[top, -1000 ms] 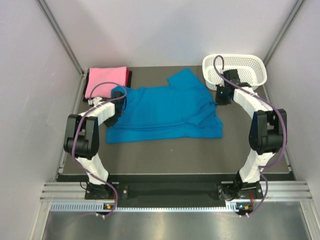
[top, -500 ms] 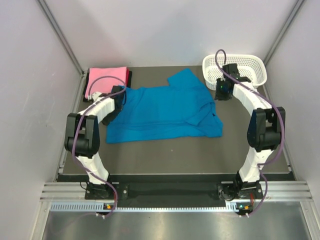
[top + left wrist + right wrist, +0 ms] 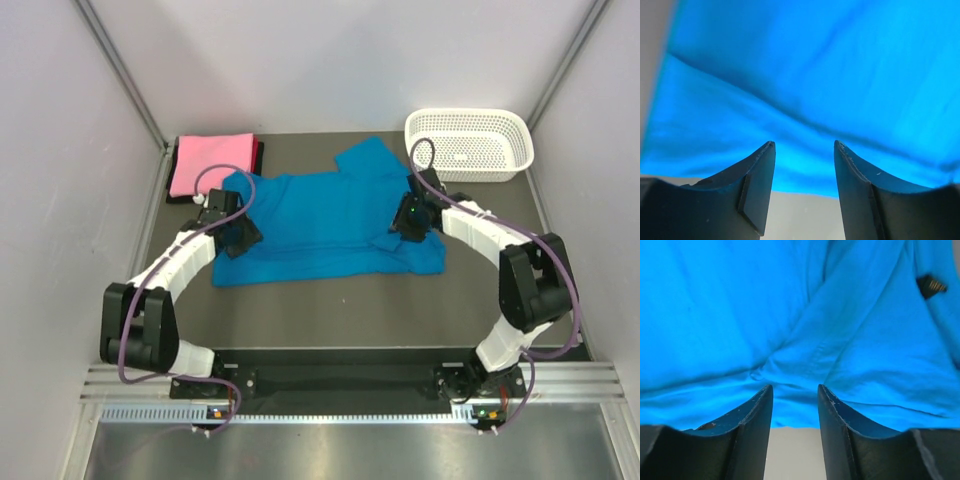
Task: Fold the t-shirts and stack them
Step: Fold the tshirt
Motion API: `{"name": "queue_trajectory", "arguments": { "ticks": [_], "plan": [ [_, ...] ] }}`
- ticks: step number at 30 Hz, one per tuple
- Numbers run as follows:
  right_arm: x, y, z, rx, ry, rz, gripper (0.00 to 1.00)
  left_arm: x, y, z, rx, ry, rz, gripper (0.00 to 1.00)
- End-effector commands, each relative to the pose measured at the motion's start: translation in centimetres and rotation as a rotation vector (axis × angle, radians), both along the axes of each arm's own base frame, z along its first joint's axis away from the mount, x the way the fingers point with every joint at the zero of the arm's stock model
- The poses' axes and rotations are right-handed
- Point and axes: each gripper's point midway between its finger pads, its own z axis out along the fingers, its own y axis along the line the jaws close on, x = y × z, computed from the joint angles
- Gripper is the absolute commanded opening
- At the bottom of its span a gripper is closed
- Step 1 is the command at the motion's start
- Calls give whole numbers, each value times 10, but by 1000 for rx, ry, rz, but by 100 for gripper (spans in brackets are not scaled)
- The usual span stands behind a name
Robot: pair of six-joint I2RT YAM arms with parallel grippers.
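Observation:
A turquoise-blue t-shirt point(image 3: 320, 215) lies spread across the middle of the table, partly folded, one sleeve toward the back. A folded pink t-shirt point(image 3: 210, 162) rests at the back left on a dark t-shirt point(image 3: 261, 153), of which only an edge shows. My left gripper point(image 3: 243, 238) hovers over the blue shirt's left edge, open and empty; in the left wrist view point(image 3: 804, 146) blue cloth lies just past the fingertips. Over the shirt's right side, by a crumpled fold, my right gripper point(image 3: 400, 228) is open too, with nothing between its fingers point(image 3: 795, 388).
A white perforated basket point(image 3: 470, 145) stands at the back right, clear of both arms. Grey walls close in the table on the left, right and back. Bare dark tabletop point(image 3: 340, 310) runs between the shirt and the arm bases.
Both grippers have opened. The left arm rose and shifted to the right; the right one left the basket's edge and now hangs over the shirt.

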Motion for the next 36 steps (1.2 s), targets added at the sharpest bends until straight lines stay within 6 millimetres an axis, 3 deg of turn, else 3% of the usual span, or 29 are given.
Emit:
{"name": "queue_trajectory", "arguments": {
  "ticks": [1,8,15,22,29,36],
  "plan": [
    [13,10,2,111,-67,-118,41,-3,-33,-6,-133,-18,-167,56],
    [11,18,-18,116,-61,-136,41,-12,-28,-42,-112,80,-147,55],
    [7,31,-44,128,-2,-131,41,-23,-11,-55,-37,127,-103,54],
    [10,18,-31,80,-56,-166,42,-20,5,-53,43,121,-64,55],
    [4,8,-16,41,-44,-183,43,-30,23,-70,92,187,0,55],
    [-15,6,-31,105,-19,-249,43,-39,38,-87,154,262,41,55]
  ]
}}
